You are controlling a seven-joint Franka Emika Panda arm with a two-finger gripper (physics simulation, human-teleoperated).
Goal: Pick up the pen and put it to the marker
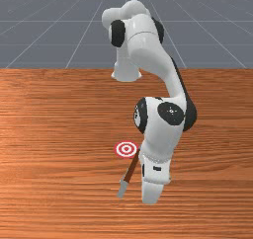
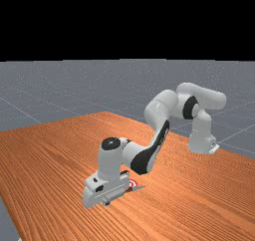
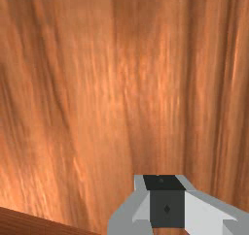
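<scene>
- Gripper (image 2: 106, 202): carried low over table (image 1: 49, 134), seen lower L of ctr in far view, tip pointed down. How far it's opened can't be told; whether anything's gripped can't be told either.
- Wrist view: grey-and-black gripper end (image 3: 167, 209) seen against wood grain; darker brown strip (image 3: 44, 224) seen beside it, ID not certain.
- Pen (image 1: 131, 169): seen slantwise, just below ctr of front view, beside gripper. Grey end is set lower L; brown shaft is angled up & R, upper part run close by arm (image 1: 163, 119), partly covered there.
- Marker (image 1: 126, 149): red/white rings, laid flat on table, nr ctr of front view, just L of pen's upper end. Also seen in far view, lower ctr, partly hidden by gripper; grey pointed piece (image 2: 138, 187) seen just R of it.
- Table: orange-brown, grained, spread across lower two-thirds of front view.
- Base (image 1: 126, 70): placed upper ctr of front view, R side of far view.
- Room: grey floor (image 1: 29, 35) w/ pale grid lines, top of front view; black backdrop (image 2: 124, 21) across top of far view.
</scene>
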